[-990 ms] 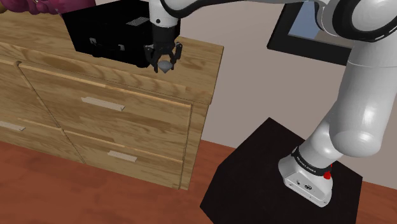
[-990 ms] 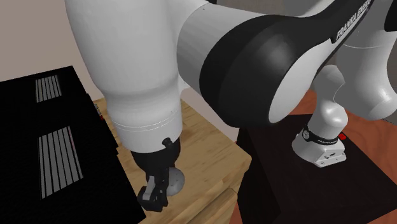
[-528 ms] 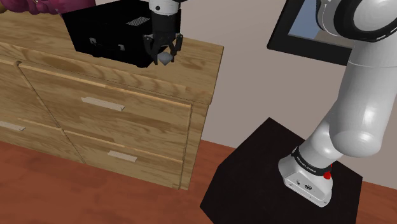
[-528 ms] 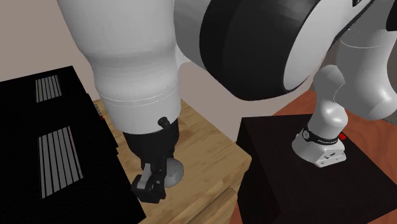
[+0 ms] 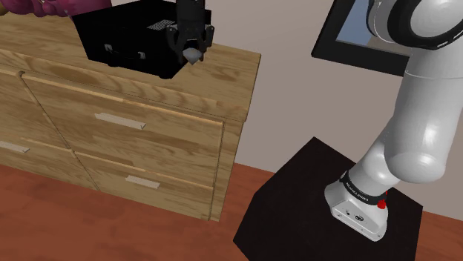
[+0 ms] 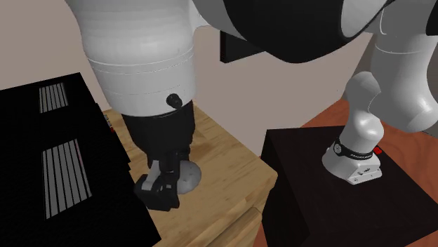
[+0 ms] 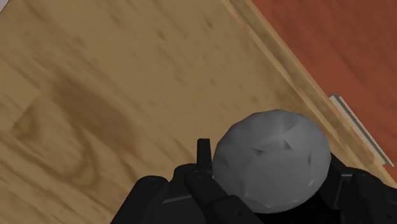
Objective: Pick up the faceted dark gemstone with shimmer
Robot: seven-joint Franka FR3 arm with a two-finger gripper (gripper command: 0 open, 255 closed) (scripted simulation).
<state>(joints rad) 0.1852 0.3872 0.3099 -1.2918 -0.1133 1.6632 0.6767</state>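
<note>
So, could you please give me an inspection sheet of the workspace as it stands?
Surface: wooden dresser top, drawers shut.
Job's things: grey faceted gemstone, clasped between the fingers.
Clutter: black box on the dresser, beside the gripper.
Grippers: gripper shut on the gemstone.
Cables: nothing seen.
Surroundings: black stand, reddish floor, framed picture on the wall.

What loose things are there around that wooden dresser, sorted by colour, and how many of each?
Grey: 1, the gemstone clasped in the gripper.
Black: 1, the box on the dresser.
Purple: 1, a purple thing cut off at the edge.
Total: 3.
</note>
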